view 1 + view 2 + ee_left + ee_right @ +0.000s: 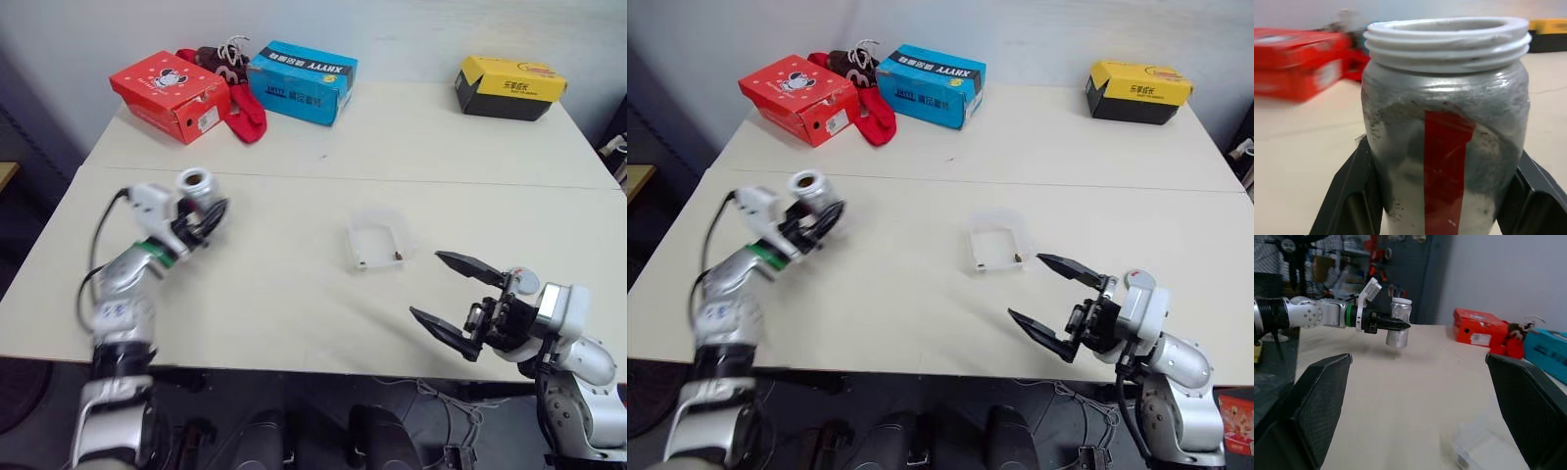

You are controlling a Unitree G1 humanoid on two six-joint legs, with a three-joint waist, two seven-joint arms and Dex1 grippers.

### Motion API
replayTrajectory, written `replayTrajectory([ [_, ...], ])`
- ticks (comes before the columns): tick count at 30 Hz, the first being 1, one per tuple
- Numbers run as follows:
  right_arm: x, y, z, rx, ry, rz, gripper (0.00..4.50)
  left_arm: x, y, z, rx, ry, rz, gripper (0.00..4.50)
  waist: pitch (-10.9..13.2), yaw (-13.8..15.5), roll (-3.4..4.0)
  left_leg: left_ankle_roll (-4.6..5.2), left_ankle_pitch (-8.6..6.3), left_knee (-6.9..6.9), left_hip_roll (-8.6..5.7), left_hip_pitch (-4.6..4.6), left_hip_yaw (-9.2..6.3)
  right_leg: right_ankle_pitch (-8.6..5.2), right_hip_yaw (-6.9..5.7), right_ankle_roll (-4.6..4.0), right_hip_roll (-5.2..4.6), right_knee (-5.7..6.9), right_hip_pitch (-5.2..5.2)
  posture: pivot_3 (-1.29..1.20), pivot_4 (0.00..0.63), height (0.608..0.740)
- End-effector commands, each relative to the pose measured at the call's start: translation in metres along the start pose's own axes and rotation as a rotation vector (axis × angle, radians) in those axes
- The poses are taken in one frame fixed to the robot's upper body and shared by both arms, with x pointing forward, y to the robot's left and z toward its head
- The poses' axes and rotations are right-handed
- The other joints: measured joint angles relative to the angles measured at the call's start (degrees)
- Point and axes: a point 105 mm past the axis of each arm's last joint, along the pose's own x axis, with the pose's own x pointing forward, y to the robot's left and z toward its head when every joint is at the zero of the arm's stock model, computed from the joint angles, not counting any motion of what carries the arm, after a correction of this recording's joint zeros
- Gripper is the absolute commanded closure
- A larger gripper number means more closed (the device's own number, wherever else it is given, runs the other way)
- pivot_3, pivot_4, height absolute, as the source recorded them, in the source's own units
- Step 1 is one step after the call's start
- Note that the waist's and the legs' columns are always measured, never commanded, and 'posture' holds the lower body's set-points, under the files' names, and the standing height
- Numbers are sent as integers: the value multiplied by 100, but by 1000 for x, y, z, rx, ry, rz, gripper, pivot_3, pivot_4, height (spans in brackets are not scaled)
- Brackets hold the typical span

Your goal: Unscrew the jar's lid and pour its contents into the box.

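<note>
My left gripper is shut on the silver-grey jar with the red stripe, holding it upright just above the table's left side. The jar has a bare, open threaded mouth, and black fingers clamp both its sides. The clear plastic box stands mid-table, and a few tiny dark bits, the contents, lie in its near right corner. My right gripper stands wide open and empty near the front right edge, right of and nearer than the box. A small round grey piece with a red spot lies on the table beyond it; I cannot tell whether that is the lid.
Along the table's far edge stand a red shoebox, a blue shoebox and a yellow-and-black shoebox. A red cloth with dark shoes lies between the red and blue ones. A seam crosses the tabletop.
</note>
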Motion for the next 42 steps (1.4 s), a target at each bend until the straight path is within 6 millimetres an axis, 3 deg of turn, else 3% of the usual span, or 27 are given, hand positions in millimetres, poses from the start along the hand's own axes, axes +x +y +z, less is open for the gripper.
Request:
replayTrajectory([
  [1, 1, -1, 1, 12, 3, 41, 22, -19, 17, 16, 68, -86, 80, 2184, -1, 46, -2, -13, -11, 1, 0, 2, 0, 1, 5, -1, -3, -3, -1, 0, 150, 740],
  [6, -1, -8, -3, 14, 28, 45, 22, -28, 13, 1, 169, -87, 95, 2184, -3, 108, -4, -39, -31, 0, 1, 1, 2, 5, 6, -8, -5, -24, -1, 0, 150, 740],
  [14, -5, -17, -5, 6, 55, 17, 22, -34, 10, -41, 53, -7, 153, 2184, -5, 84, -8, -34, -29, -11, 13, 9, 27, 5, -29, -7, 6, -15, -6, 0, 150, 740],
  [19, -7, -21, -5, 7, 66, 2, 22, -34, 10, -49, 34, 15, 158, 2184, -8, 85, -8, -42, -36, -40, 13, 65, 67, 5, 2, -8, -4, -26, 9, 0, 150, 740],
  [26, -18, -22, -3, 4, 101, -43, 0, -49, 18, -43, 41, 5, 172, 31, -15, 79, -12, -47, -38, -67, 17, 71, 85, 5, 25, -8, -7, -26, -4, 0, 150, 740],
  [27, -21, -21, -2, 6, 108, -51, 0, -53, 19, -43, 50, 14, 171, 31, -16, 80, -13, -47, -38, -71, 17, 71, 85, 5, 24, -8, -7, -27, -4, 0, 150, 740],
  [35, -79, -9, -9, 33, 236, -181, 0, -101, 39, -48, 90, 141, 131, 31, -17, 75, -13, -48, -51, -83, 21, 71, 86, 4, 45, -11, -8, -71, -2, 0, 150, 740],
  [38, -106, -6, -11, 36, 301, -213, 0, -120, 40, -47, 154, 213, 42, 31, -17, 58, -13, -49, -53, -87, 24, 73, 90, 3, 55, -11, -8, -81, -2, 0, 150, 740],
  [42, -132, -4, -6, 18, 380, -184, 0, -146, 26, -42, 259, 329, -183, 31, -23, 9, -11, -54, -56, -111, 27, 77, 91, 0, 69, -19, -9, -97, -6, 0, 150, 740],
])
